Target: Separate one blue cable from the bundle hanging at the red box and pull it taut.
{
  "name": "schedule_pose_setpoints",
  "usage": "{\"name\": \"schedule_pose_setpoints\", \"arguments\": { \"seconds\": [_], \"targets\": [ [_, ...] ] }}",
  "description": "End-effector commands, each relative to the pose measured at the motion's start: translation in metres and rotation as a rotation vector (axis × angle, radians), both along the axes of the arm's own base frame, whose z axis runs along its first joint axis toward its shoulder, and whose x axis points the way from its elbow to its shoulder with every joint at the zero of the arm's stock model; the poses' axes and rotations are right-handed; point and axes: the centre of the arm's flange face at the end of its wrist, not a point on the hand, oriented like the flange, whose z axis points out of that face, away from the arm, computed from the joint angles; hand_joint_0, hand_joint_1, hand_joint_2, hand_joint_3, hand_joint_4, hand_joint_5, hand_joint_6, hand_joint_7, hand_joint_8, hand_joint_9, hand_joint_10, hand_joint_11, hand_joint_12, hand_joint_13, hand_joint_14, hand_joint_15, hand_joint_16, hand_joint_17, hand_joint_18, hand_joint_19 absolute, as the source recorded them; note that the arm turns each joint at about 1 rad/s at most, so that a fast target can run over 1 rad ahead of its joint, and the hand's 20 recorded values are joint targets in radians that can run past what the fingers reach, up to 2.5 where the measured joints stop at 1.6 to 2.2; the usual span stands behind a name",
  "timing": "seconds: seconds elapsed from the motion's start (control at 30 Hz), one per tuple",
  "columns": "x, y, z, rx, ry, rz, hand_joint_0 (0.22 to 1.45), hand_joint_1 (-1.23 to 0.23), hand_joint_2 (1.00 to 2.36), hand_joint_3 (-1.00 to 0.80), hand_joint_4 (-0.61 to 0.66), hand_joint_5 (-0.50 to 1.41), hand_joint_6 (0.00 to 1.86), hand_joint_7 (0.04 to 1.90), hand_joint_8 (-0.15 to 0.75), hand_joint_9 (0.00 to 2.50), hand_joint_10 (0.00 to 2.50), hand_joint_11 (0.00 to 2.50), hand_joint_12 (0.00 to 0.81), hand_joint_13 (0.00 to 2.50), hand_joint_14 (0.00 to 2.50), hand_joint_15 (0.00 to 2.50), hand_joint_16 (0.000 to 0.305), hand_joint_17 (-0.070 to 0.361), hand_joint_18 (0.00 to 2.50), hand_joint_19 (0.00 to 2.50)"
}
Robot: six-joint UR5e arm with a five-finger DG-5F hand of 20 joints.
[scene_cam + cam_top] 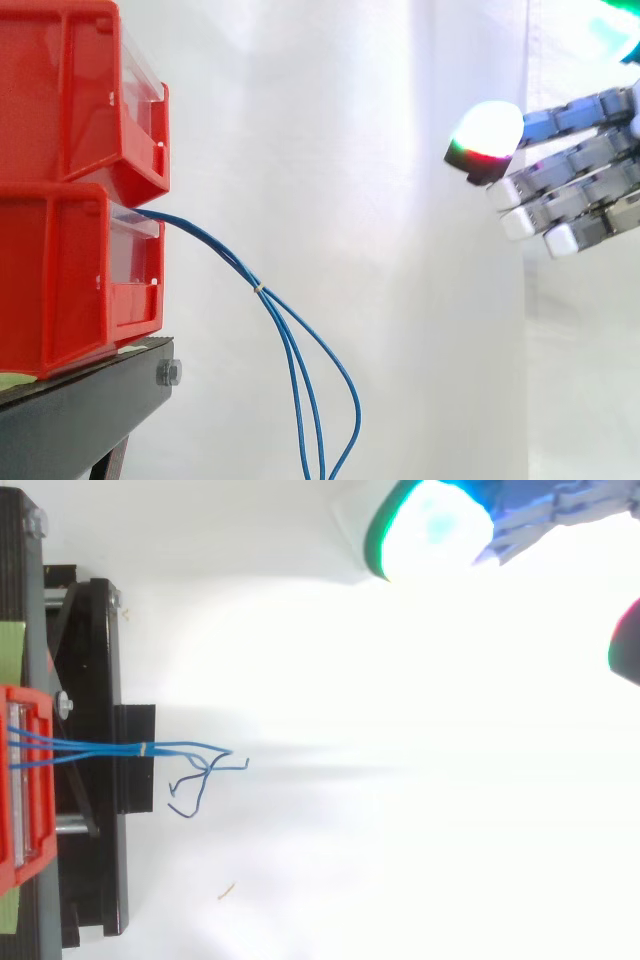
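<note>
Round-padded robot hand (585, 165), thin blue cables (258, 288)

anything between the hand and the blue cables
Bare: in the side view, plain white curtain shows between the hand and the blue cables.

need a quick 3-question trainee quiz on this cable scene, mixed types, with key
1. Fill in: the blue cables come out of the ___ red box.
2. The hand has its fingers: A) straight, holding nothing; B) curled round a cable; C) pinching the box.
3. True or false: the hand already holds one cable.
Key: 1 lower; 2 A; 3 false.
</note>
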Motion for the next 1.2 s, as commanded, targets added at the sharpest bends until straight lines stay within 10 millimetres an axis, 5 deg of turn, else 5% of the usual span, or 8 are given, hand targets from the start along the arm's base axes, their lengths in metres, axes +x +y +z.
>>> {"name": "schedule_pose_setpoints", "arguments": {
  "seconds": [0.0,0.53,0.77,1.17],
  "targets": [
    [0.011,0.005,-0.022,-0.012,0.022,-0.01,0.54,-0.68,1.0,-0.5,0.14,-0.22,0.5,0.77,0.273,0.54,0.01,0.34,0.371,0.53,0.01,0.21,0.045,0.102,0.5,0.49],
    [0.037,0.024,-0.066,-0.032,0.041,-0.06,0.55,-0.67,1.0,-0.5,0.15,-0.22,0.5,0.77,0.281,0.56,0.01,0.36,0.373,0.55,0.01,0.22,0.045,0.102,0.53,0.5],
    [0.074,0.032,-0.088,-0.005,0.026,-0.04,0.55,-0.67,1.0,-0.5,0.15,-0.22,0.5,0.77,0.282,0.56,0.01,0.36,0.373,0.55,0.01,0.22,0.045,0.102,0.53,0.5],
    [0.101,0.039,-0.117,-0.01,0.02,-0.037,0.55,-0.67,1.0,-0.5,0.16,-0.21,0.5,0.77,0.282,0.56,0.01,0.35,0.372,0.55,0.01,0.22,0.045,0.101,0.53,0.49]
  ]
}}
